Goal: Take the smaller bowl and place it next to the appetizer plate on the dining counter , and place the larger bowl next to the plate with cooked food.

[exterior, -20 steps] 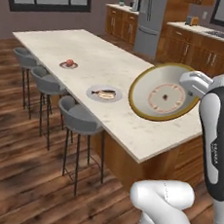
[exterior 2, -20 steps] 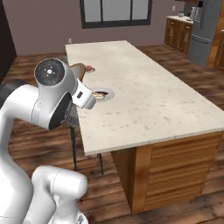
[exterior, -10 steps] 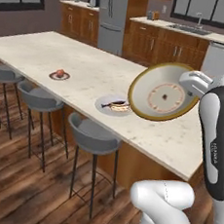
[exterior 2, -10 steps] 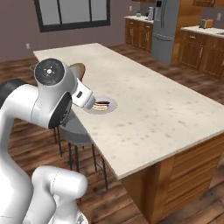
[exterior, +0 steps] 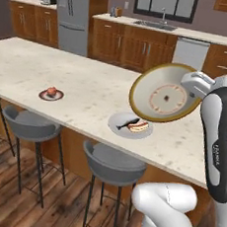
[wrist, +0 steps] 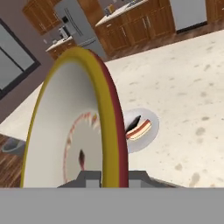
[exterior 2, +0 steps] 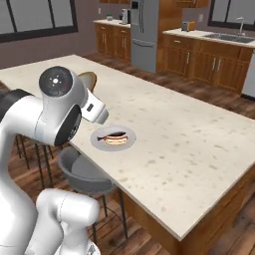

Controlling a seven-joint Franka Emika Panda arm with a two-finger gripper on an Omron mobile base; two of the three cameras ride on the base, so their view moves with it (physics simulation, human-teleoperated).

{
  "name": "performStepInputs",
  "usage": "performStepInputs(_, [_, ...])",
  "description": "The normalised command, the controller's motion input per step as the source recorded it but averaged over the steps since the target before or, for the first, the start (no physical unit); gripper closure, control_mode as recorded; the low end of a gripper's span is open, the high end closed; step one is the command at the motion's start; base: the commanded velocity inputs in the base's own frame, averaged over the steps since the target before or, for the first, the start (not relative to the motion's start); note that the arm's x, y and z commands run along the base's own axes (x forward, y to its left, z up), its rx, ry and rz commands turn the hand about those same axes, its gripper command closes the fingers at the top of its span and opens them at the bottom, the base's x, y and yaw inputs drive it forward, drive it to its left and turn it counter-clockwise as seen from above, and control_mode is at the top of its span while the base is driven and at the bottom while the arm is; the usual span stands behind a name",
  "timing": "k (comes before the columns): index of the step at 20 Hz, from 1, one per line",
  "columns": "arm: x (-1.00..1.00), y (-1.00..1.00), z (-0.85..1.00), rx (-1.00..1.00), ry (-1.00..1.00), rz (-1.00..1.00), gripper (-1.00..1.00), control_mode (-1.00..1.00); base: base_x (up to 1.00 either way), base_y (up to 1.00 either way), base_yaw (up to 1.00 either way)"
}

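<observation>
My gripper (exterior: pixel 194 85) is shut on the rim of the larger bowl (exterior: pixel 163 93), a wide cream bowl with an olive-gold rim, held on edge above the dining counter (exterior: pixel 83 85). In the hand view the larger bowl (wrist: pixel 72 127) stands upright between the fingertips (wrist: pixel 89 177) of the gripper (wrist: pixel 113 177). Just below and beyond it lies the plate with cooked food (exterior: pixel 130 125), a grey plate with a dark fish and a sausage in a bun (wrist: pixel 141 128), also in the right base view (exterior 2: pixel 113 138). The appetizer plate (exterior: pixel 51 94) sits further left. The smaller bowl is out of view.
Grey round stools (exterior: pixel 31 124) (exterior: pixel 114 164) stand along the counter's near edge, one of them (exterior 2: pixel 79 171) under the grey plate. Wall cabinets with a sink (exterior: pixel 157 26) and a steel fridge (exterior: pixel 72 17) line the back. The counter top (exterior 2: pixel 199 144) stretches right of the plate.
The base has driven along the island, so the whole scene has shifted; the two plates now lie closer. The cream bowl has stayed tilted in the shut gripper.
</observation>
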Motion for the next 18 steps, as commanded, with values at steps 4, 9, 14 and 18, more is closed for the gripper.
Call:
performStepInputs(4, [0.00, 0.00, 0.00, 0.00, 0.00, 0.00, 1.00, 1.00, 0.49, 0.57, -0.41])
performStepInputs(9, [0.00, 0.00, 0.00, 0.00, 0.00, 0.00, 1.00, 1.00, 0.35, 0.38, -0.40])
performStepInputs(14, [0.00, 0.00, 0.00, 0.00, 0.00, 0.00, 1.00, 1.00, 0.21, 0.10, -0.34])
performStepInputs(18, [0.00, 0.00, 0.00, 0.00, 0.00, 0.00, 1.00, 1.00, 0.18, 0.22, -0.35])
